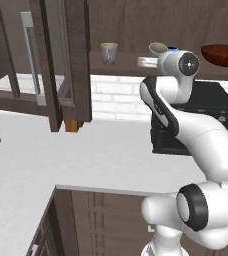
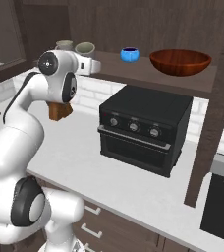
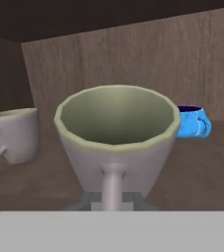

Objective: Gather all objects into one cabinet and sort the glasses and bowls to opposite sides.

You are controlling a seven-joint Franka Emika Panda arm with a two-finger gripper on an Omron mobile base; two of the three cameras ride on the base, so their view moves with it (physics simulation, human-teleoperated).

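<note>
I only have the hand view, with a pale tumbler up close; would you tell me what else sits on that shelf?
Observer: A wide red-brown bowl sits at the shelf's right end, beyond the blue cup.
Operator: Thanks. What is under the shelf?
Observer: A black countertop oven stands on the counter, below the bowl.
Operator: And is the cabinet door open?
Observer: Yes, the glass-paned door with its grey bar handle stands swung open at left.

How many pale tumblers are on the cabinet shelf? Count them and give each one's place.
2. One tumbler sits right in front of the end effector, which is shut on its handle; the other tumbler stands farther from the blue cup. Others may be hidden.
</note>
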